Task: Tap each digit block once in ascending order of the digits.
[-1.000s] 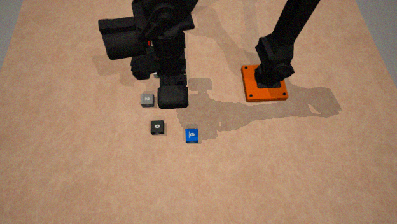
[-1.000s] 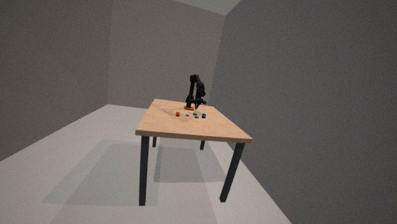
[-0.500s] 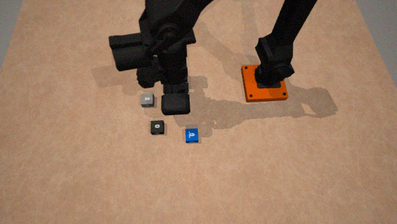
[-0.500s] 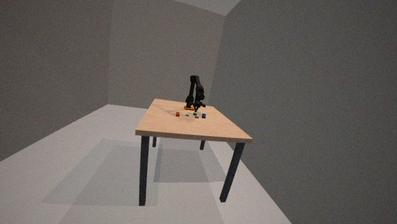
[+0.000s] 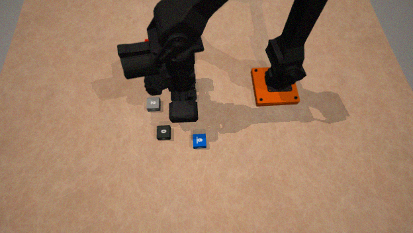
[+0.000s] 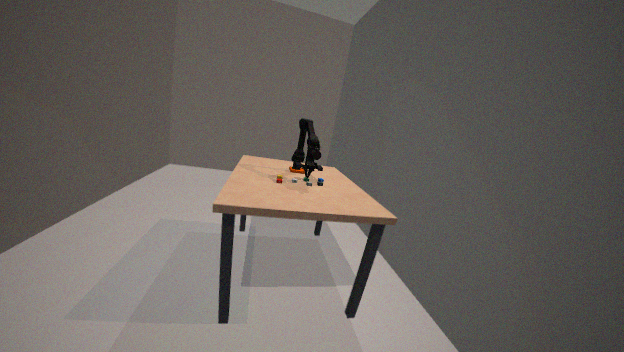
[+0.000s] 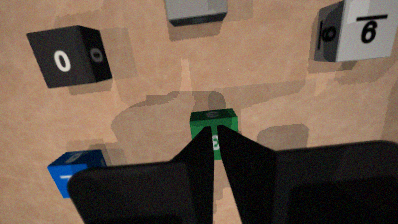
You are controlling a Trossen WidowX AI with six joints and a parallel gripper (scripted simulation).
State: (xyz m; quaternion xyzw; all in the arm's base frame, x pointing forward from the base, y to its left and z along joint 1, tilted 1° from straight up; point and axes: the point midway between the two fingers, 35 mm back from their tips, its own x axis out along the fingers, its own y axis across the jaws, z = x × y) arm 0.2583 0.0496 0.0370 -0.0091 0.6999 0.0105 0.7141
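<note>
While the arm [image 5: 185, 20] [image 6: 313, 142] bends down over the tan, softly blotchy table [image 5: 99, 185] [image 6: 300, 205] [image 7: 150, 120], the black gripper [image 5: 183, 110] [image 6: 307, 177] [image 7: 214, 132] has its pointy fingers pressed together, with nothing pinched in them. The tips are at the green block [image 6: 306, 179] [image 7: 198, 120], which sits flat and shows part of a white 3. I cannot tell if they touch it.

In the wrist view, the smooth black block [image 5: 163, 132] [image 6: 320, 184] [image 7: 64, 59] with a white 0 is up and left of the green block. The plain gray block [image 5: 153, 103] [image 6: 309, 184] [image 7: 196, 9], marked 2, is above it. The white block [image 6: 294, 180] [image 7: 369, 32], with a black lined 9 upside down, is up and right. The shiny blue block [image 5: 199, 140] [image 6: 320, 180] [image 7: 75, 161] is down and left, partly hidden.

A red block [image 5: 146, 40] [image 6: 279, 181] and a yellow block [image 6: 279, 176] are well apart from the green block. The flat orange plate [image 5: 259, 79] [image 6: 291, 169], with dark round dots at its corners, is behind it in the exterior view.
</note>
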